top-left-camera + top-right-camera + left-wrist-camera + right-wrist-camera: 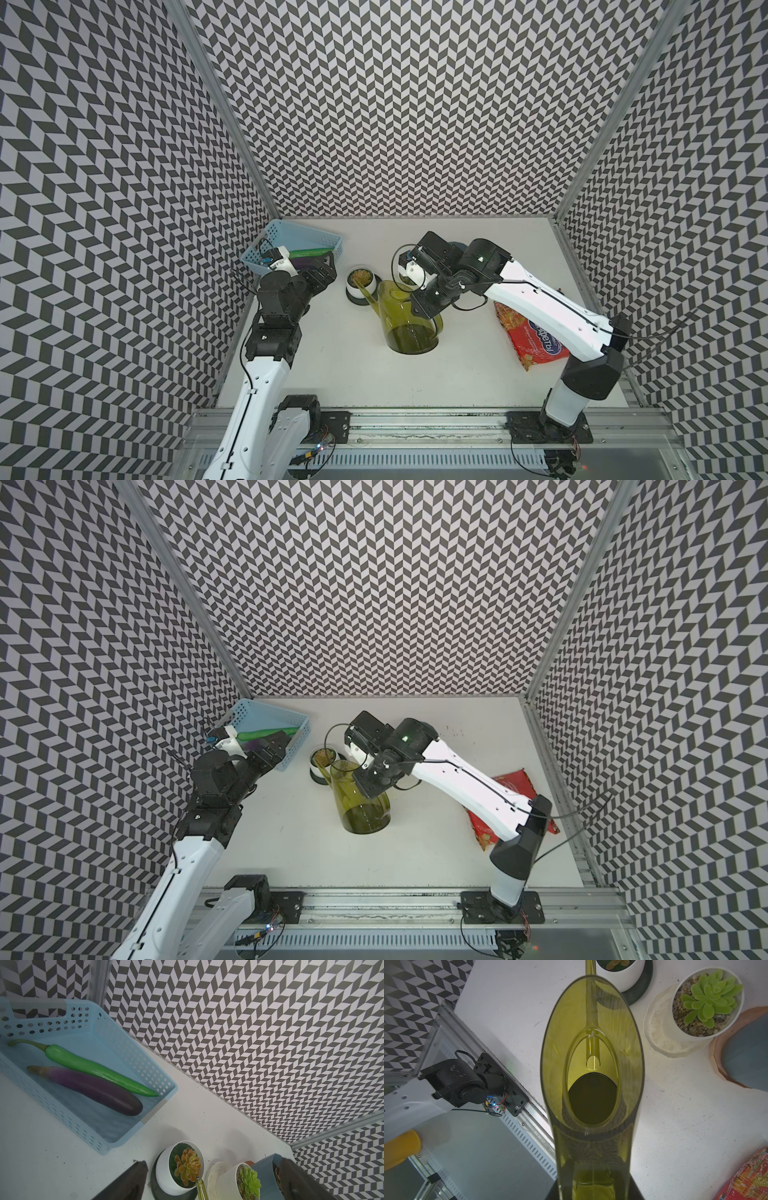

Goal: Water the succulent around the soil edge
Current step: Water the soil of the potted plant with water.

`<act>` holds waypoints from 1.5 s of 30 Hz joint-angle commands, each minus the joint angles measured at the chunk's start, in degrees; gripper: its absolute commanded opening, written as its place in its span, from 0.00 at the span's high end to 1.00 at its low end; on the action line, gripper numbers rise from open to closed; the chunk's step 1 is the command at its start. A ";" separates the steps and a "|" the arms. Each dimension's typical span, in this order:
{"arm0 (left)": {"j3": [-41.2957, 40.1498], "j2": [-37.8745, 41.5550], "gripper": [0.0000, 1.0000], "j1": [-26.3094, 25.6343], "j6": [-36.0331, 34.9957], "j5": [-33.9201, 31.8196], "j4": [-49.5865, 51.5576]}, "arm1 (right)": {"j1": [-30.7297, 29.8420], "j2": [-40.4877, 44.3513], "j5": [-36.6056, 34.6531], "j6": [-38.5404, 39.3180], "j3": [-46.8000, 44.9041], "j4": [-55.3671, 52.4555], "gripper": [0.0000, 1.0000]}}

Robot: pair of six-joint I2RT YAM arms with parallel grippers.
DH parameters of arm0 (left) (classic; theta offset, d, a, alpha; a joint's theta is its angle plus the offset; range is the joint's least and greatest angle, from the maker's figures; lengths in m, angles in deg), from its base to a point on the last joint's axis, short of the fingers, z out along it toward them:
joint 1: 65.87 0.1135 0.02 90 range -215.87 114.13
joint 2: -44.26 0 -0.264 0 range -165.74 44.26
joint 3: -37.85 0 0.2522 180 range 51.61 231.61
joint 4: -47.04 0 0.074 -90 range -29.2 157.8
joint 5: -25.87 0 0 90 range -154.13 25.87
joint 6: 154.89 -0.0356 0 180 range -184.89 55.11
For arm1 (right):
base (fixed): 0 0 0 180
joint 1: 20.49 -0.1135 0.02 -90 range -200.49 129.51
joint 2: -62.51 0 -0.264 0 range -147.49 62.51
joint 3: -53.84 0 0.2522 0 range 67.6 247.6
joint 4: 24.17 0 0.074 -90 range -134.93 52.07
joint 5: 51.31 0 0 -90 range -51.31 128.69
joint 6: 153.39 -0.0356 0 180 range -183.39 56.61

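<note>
An orange succulent (188,1165) grows in a white pot (371,286) on a dark saucer, left of the table's middle. My right gripper (593,1189) is shut on the handle of a see-through olive-green watering can (409,320), tilted toward the pot. The spout tip (200,1185) hangs over the soil edge at the pot's rim. No stream of water shows. The can's body holds dark liquid (592,1099). My left gripper (214,1161) stands open and empty beside the pot, next to the basket, in both top views (322,270) (276,746).
A blue basket (316,237) at the back left holds a green pepper (99,1068) and an eggplant (97,1091). A green succulent (708,997) in a white pot and a blue-grey pot (745,1053) stand behind the can. A red snack bag (528,336) lies right.
</note>
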 commanded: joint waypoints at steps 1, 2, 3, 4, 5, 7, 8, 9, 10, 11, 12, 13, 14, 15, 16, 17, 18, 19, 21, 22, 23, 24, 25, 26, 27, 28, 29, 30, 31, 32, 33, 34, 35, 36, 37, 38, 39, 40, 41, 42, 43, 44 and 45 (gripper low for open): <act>2.23 -1.37 0.00 0.30 -3.74 -0.97 2.52 | -0.05 -1.44 3.26 -1.54 2.57 3.09 1.00; 2.60 -2.63 0.00 0.30 -4.44 -0.59 3.63 | -0.05 -2.01 3.90 -1.63 2.83 3.13 1.00; 2.94 -3.67 0.00 0.30 -5.03 -0.23 4.52 | -0.06 -2.41 4.27 -1.70 3.02 3.10 1.00; 3.05 -4.57 0.00 0.30 -5.52 0.36 4.93 | -0.06 -2.83 4.45 -1.81 3.25 3.10 1.00; 3.03 -5.22 0.00 0.30 -5.80 0.87 4.95 | -0.02 -3.17 4.55 -1.93 3.31 3.10 1.00; 2.69 -5.91 0.00 0.30 -5.96 1.69 4.49 | 0.07 -3.76 4.71 -2.20 3.33 3.09 1.00; 2.57 -5.94 0.00 0.30 -5.85 1.98 4.11 | 0.11 -3.98 4.79 -2.36 3.34 3.13 1.00; 2.41 -5.90 0.00 0.29 -5.78 2.10 3.73 | 0.18 -4.29 4.82 -2.37 3.41 3.17 1.00; 2.27 -5.80 0.00 0.30 -5.64 2.22 3.54 | 0.21 -4.66 4.90 -2.36 3.53 3.14 1.00; 2.19 -5.73 0.00 0.30 -5.62 2.32 3.42 | 0.39 -4.85 4.91 -2.42 3.66 3.11 1.00; 2.16 -5.69 0.00 0.30 -5.62 2.33 3.35 | 0.50 -5.11 4.93 -2.49 3.84 3.10 1.00; 2.13 -5.66 0.00 0.30 -5.73 2.41 3.35 | 0.66 -5.27 4.99 -2.48 3.88 3.11 1.00; 2.06 -5.68 0.00 0.30 -5.78 2.54 3.38 | 0.88 -5.43 5.02 -2.55 3.98 3.10 1.00; 1.97 -5.70 0.00 0.30 -5.84 2.63 3.46 | 1.09 -5.56 5.00 -2.57 4.06 3.11 1.00; 1.80 -5.60 0.00 0.30 -5.80 2.82 3.38 | 1.27 -5.62 4.92 -2.58 4.15 3.10 1.00; 1.65 -5.57 0.00 0.30 -5.79 2.99 3.34 | 1.50 -5.77 4.91 -2.57 4.31 3.09 1.00; 1.41 -5.54 0.00 0.30 -5.79 3.17 3.29 | 1.66 -5.88 4.91 -2.58 4.44 3.11 1.00; 1.19 -5.53 0.00 0.30 -5.80 3.33 3.21 | 1.76 -6.02 4.96 -2.53 4.65 3.10 1.00; 0.83 -5.55 0.00 0.28 -5.72 3.62 3.01 | 2.00 -6.33 5.00 -2.50 5.02 3.15 1.00; 0.63 -5.55 0.00 0.30 -5.73 3.79 2.92 | 2.07 -6.49 5.00 -2.43 5.07 3.13 1.00; 0.47 -5.59 0.00 0.30 -5.67 3.96 2.84 | 2.12 -6.64 5.07 -2.24 5.10 3.10 1.00; 0.34 -5.50 0.00 0.30 -5.59 4.19 2.77 | 2.14 -6.81 5.26 -2.12 5.06 3.11 1.00; 0.33 -5.52 0.00 0.27 -5.54 4.18 2.80 | 2.21 -6.86 5.34 -1.96 5.03 3.13 1.00; 0.30 -5.51 0.00 0.29 -5.55 4.18 2.80 | 2.22 -6.91 5.43 -1.93 5.04 3.09 1.00; 0.36 -5.51 0.00 0.29 -5.58 4.20 2.72 | 2.25 -6.88 5.55 -1.85 4.97 3.15 1.00; 0.34 -5.45 0.00 0.23 -5.53 4.25 2.69 | 2.23 -6.81 5.42 -1.80 4.83 3.10 1.00; 0.32 -5.42 0.00 0.24 -5.53 4.26 2.64 | 2.23 -6.67 5.36 -1.74 4.56 3.11 1.00; 0.32 -5.42 0.00 0.27 -5.53 4.34 2.65 | 2.25 -6.54 5.35 -1.75 4.22 3.16 1.00; 0.32 -5.44 0.00 0.24 -5.39 4.42 2.61 | 2.25 -6.27 5.35 -1.68 3.79 3.10 1.00; 0.25 -5.34 0.00 0.26 -5.32 4.48 2.48 | 2.23 -6.07 5.35 -1.71 3.33 3.10 1.00; 0.25 -5.33 0.00 0.25 -5.22 4.60 2.37 | 2.23 -5.71 5.35 -1.62 2.74 3.09 1.00; 0.17 -5.36 0.00 0.21 -5.12 4.66 2.24 | 2.25 -5.46 5.29 -1.70 2.31 3.13 1.00; 0.13 -5.39 0.00 0.22 -4.99 4.74 2.17 | 2.25 -5.07 5.20 -1.68 1.80 3.09 1.00; 0.02 -5.41 0.00 0.21 -4.88 4.85 2.06 | 2.23 -4.76 5.10 -1.66 1.26 3.15 1.00; -0.08 -5.46 0.00 0.21 -4.77 5.02 1.89 | 2.23 -4.43 4.97 -1.70 0.74 3.14 1.00; -0.12 -5.49 0.00 0.21 -4.63 5.24 1.77 | 2.29 -4.02 4.78 -1.71 0.28 3.11 1.00; -0.12 -5.50 0.00 0.21 -4.46 5.38 1.60 | 2.24 -3.67 4.63 -1.76 -0.16 3.13 1.00; -0.24 -5.52 0.00 0.21 -4.35 5.53 1.47 | 2.23 -3.44 4.46 -1.84 -0.48 3.13 1.00; -0.28 -5.58 0.00 0.20 -4.24 5.64 1.33 | 2.30 -3.16 4.39 -1.90 -0.75 3.09 1.00; -0.31 -5.59 0.00 0.21 -4.17 5.73 1.31 | 2.38 -2.91 4.32 -1.93 -0.97 3.11 1.00; -0.36 -5.55 0.00 0.21 -4.13 5.82 1.24 | 2.40 -2.73 4.30 -2.05 -1.12 3.10 1.00; -0.32 -5.57 0.00 0.21 -4.12 5.84 1.26 | 2.42 -2.54 4.30 -2.13 -1.25 3.10 1.00; -0.30 -5.52 0.00 0.21 -4.12 5.85 1.30 | 2.48 -2.38 4.30 -2.14 -1.46 3.14 1.00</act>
